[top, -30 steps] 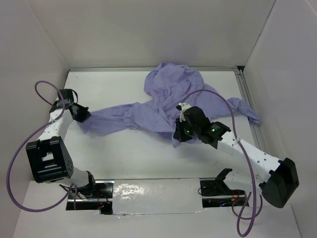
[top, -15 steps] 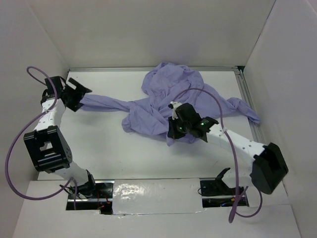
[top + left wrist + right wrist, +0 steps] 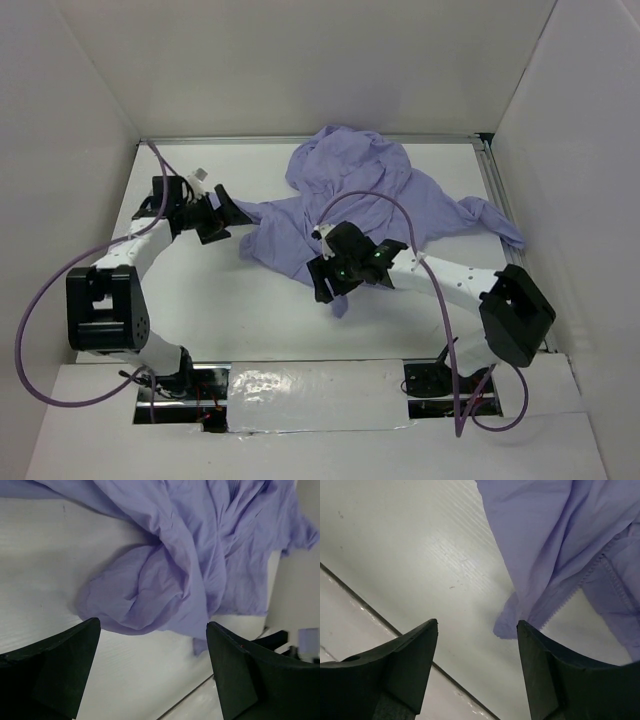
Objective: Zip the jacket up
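Surveying the top external view: the jacket point(image 3: 350, 185) lies crumpled on the table point(image 3: 230, 300), bunched toward the far centre, with 1 sleeve trailing to the right side. The left gripper point(image 3: 222, 213) sits at the garment's left end. The right gripper point(image 3: 322, 283) sits at its near edge, where a small tail of fabric shows just beside it. Contact between either gripper and the cloth cannot be confirmed from this height.

Left wrist view: the 2 fingers point(image 3: 50, 670) stand wide apart, released, with nothing held between them. The jacket point(image 3: 200, 545) lies beyond the fingertips as a rounded, wrinkled fold resting on the bare table point(image 3: 50, 555).

Right wrist view: the 2 fingers point(image 3: 395, 665) are parted and grasp nothing. The jacket point(image 3: 545, 540) fills the upper right of the picture, over the table point(image 3: 395, 540). A pointed corner of the fabric ends in the gap between the fingertips, close to 1 of them (touching or not cannot be told). A row of zipper teeth point(image 3: 570, 597) runs along the edge leading to that corner, unjoined. A second toothed edge shows further right.
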Robot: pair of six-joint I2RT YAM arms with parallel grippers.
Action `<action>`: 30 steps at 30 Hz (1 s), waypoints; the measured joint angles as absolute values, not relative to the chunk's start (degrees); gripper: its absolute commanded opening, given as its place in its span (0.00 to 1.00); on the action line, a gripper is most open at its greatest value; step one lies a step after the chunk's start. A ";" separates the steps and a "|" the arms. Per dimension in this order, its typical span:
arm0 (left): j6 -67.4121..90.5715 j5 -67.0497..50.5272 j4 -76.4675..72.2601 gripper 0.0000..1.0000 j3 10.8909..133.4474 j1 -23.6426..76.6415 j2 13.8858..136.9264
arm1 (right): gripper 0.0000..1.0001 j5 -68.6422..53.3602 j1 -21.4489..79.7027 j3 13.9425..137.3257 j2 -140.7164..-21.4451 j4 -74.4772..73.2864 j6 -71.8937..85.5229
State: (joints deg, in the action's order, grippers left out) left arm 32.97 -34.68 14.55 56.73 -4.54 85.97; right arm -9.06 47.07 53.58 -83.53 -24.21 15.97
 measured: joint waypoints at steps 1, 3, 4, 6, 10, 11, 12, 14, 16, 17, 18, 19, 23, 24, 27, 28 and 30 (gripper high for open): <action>31.44 -34.92 14.48 0.99 56.64 -3.88 86.94 | 0.73 -8.08 47.72 53.41 -83.57 -24.51 16.47; 28.75 -34.81 14.46 0.99 56.60 -2.61 88.60 | 0.78 -5.87 47.88 52.60 -81.93 -24.82 18.15; 27.51 -34.52 14.48 0.99 56.62 -2.02 89.23 | 0.78 -4.38 47.27 52.01 -80.38 -25.04 19.35; 25.17 -33.10 14.72 0.99 56.62 -1.04 90.06 | 0.81 -1.72 44.66 50.81 -75.44 -26.26 22.74; 21.93 -29.63 15.03 0.99 56.66 1.19 90.08 | 0.80 1.96 37.23 47.48 -64.90 -29.41 29.30; 21.06 -29.21 15.27 0.99 56.66 1.48 90.13 | 0.80 2.57 35.75 46.35 -62.81 -30.76 31.11; 20.71 -28.91 15.44 0.99 56.73 1.63 90.19 | 0.80 2.85 34.54 44.82 -61.06 -32.18 33.17; 19.22 -28.23 15.88 0.99 57.47 2.13 91.26 | 0.80 3.18 33.39 42.06 -59.70 -34.92 36.75; 18.22 -27.35 15.84 0.99 58.30 2.74 93.12 | 0.80 2.96 32.14 39.20 -60.12 -36.42 40.49; 17.93 -26.89 15.84 0.99 58.50 3.33 94.19 | 0.80 2.94 31.18 37.91 -60.66 -36.97 42.24; 17.85 -26.55 15.86 0.99 58.52 3.90 95.04 | 0.79 2.94 30.15 36.75 -61.39 -37.15 43.79; 17.74 -25.74 16.16 0.99 58.54 4.67 96.03 | 0.79 2.90 29.08 35.90 -62.04 -37.04 44.86; 17.91 -22.41 19.18 0.99 61.36 6.96 101.08 | 0.79 3.60 26.17 35.00 -65.73 -35.05 48.56; 18.04 -22.24 19.70 0.99 62.63 7.27 102.17 | 0.79 4.12 25.91 35.03 -66.70 -34.02 49.28; 18.00 -21.61 19.03 0.77 64.12 7.70 102.91 | 0.78 6.92 25.74 35.09 -70.41 -30.55 51.53; 17.98 -21.93 18.94 0.57 64.12 7.73 102.89 | 0.78 7.68 25.63 35.27 -71.79 -29.65 52.12; 17.80 -23.38 18.81 0.22 64.12 7.79 102.91 | 0.74 9.10 25.19 36.01 -74.59 -28.45 53.17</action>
State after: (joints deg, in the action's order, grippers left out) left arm 17.80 -23.38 18.81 64.12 7.79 102.91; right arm 9.10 25.19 36.01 -74.59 -28.45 53.17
